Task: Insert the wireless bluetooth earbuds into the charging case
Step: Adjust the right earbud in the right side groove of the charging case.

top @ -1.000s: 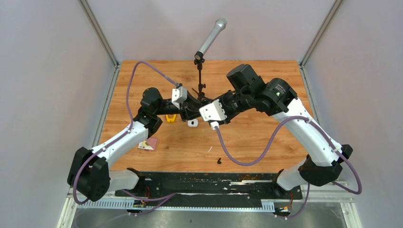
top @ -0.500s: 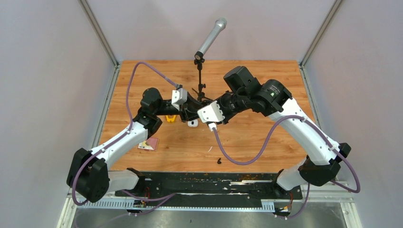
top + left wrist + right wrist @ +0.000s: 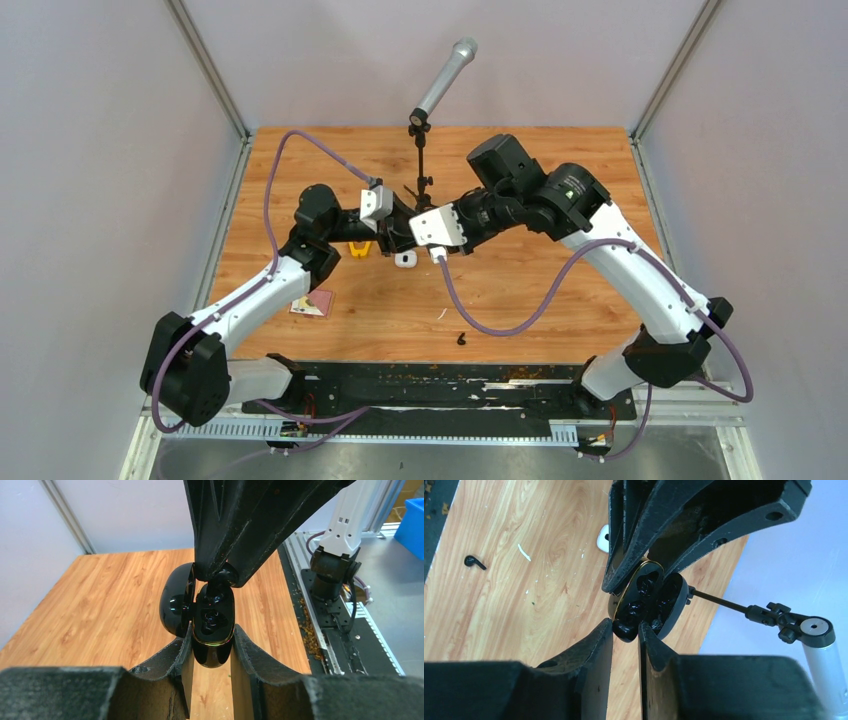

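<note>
My left gripper (image 3: pixel 212 636) is shut on the black charging case (image 3: pixel 213 625) and holds it above the table with its lid (image 3: pixel 176 605) open to the left. My right gripper (image 3: pixel 626 630) is shut on a black earbud (image 3: pixel 625 629) and holds it at the case's open cavity (image 3: pixel 647 591). In the left wrist view the right fingers (image 3: pixel 235 535) come down from above with the earbud (image 3: pixel 220 578) at the case's top. Both grippers meet at the table's middle (image 3: pixel 410 232). A second black earbud (image 3: pixel 461 339) lies on the table.
A white charging case (image 3: pixel 405 259) sits just below the grippers, and also shows in the right wrist view (image 3: pixel 602 537). A yellow object (image 3: pixel 360 248) lies under the left arm, a pink card (image 3: pixel 312 304) to the left. A microphone stand (image 3: pixel 425 150) rises behind.
My right arm has shifted a little left, bringing its gripper closer onto the case held by the left gripper. The left arm has barely moved.
</note>
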`<state>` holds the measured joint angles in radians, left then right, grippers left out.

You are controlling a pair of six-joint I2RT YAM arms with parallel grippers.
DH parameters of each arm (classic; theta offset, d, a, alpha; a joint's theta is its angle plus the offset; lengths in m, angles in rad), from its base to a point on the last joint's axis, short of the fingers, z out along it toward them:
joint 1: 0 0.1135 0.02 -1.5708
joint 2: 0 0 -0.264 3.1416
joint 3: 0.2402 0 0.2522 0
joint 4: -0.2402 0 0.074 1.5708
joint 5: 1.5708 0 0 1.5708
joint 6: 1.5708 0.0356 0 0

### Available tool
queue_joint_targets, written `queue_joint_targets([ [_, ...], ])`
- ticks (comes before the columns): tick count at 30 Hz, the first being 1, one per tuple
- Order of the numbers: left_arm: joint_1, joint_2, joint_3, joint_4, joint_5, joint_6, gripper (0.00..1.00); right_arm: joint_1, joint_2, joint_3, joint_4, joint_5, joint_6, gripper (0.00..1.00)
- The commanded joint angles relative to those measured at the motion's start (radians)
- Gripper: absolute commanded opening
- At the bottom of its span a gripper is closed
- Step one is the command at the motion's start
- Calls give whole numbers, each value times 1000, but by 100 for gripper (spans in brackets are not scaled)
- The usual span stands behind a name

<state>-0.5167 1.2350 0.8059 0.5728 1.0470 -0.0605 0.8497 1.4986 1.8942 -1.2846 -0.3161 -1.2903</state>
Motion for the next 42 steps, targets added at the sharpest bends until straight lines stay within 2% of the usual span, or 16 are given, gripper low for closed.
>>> queue_joint_targets([
  [1,-8,-12,31,42,1,34,0,2,42,92,45,-23,157,19],
  [12,-18,-7,29,45,-45,35,0,1,103,173,63,5,443,17],
  [18,-22,-4,18,55,-67,18,0,1,159,262,73,86,652,18],
  [21,-22,-4,16,58,-73,15,0,2,163,268,89,110,703,21],
  [27,-21,-1,3,85,-105,-44,0,1,159,277,88,93,715,25],
  [35,1,-3,-28,128,-118,-115,0,0,127,335,76,32,702,42],
  [42,7,-6,-46,153,-131,-147,0,-29,65,307,64,-18,664,44],
])
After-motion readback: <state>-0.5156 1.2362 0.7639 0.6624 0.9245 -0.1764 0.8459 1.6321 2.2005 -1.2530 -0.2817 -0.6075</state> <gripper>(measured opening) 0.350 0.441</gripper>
